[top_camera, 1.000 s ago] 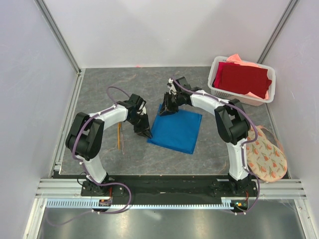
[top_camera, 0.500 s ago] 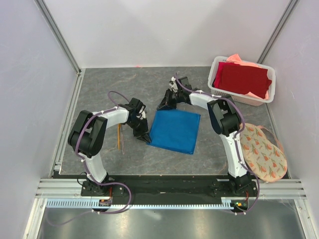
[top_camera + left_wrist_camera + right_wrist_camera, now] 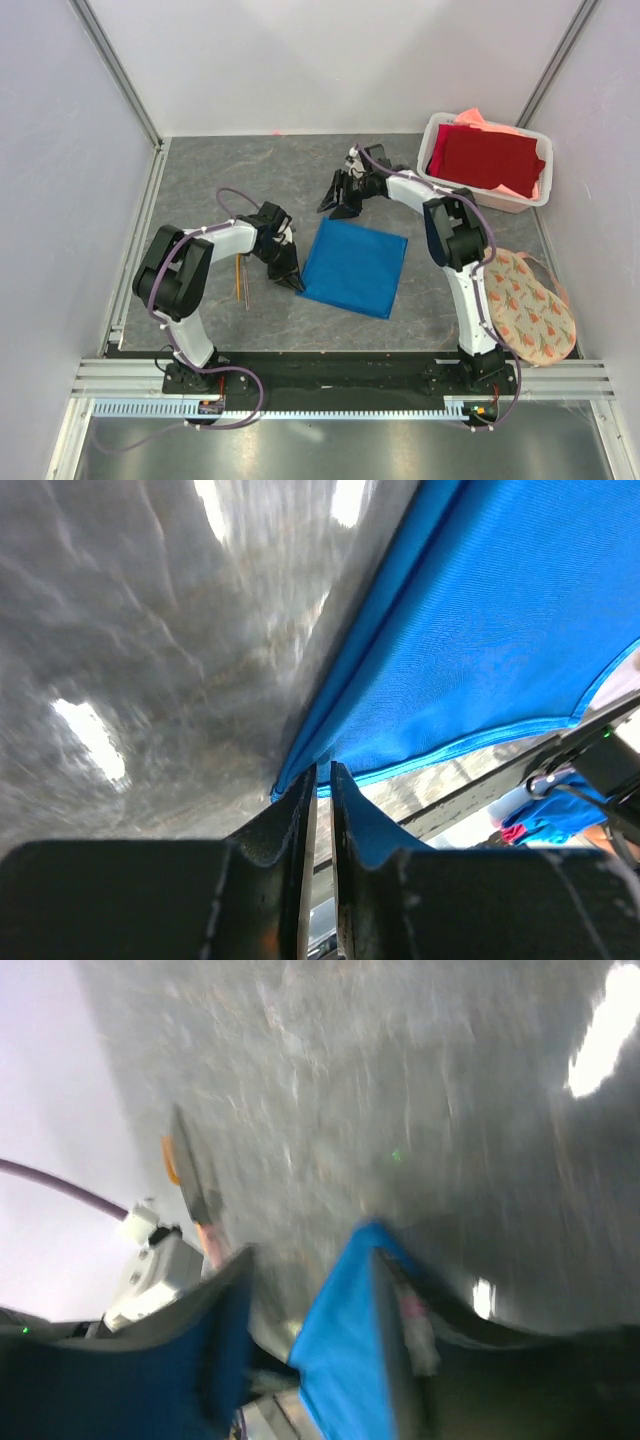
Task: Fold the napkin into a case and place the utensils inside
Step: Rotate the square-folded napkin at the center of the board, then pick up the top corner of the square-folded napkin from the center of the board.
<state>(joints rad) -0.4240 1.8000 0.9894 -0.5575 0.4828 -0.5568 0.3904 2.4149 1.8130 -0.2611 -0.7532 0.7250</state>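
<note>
The bright blue napkin lies folded flat as a square at the table's middle. At its left corner, low on the table, my left gripper is shut on the napkin's corner edge; the left wrist view shows the jaws a sliver apart where the blue cloth meets their tips. Just beyond the far corner my right gripper stands open and apart from the cloth. In the right wrist view its fingers are spread, with blue napkin low between them. The utensils, thin orange-brown sticks, lie left of the left gripper.
A white basket at the back right holds a dark red cloth over a salmon-pink one. A round floral mat lies at the right edge beside the right arm. Walls enclose the table on three sides.
My right gripper opened, let go of the napkin's far corner and drew back from it. The napkin slid slightly toward the near side with my left gripper.
</note>
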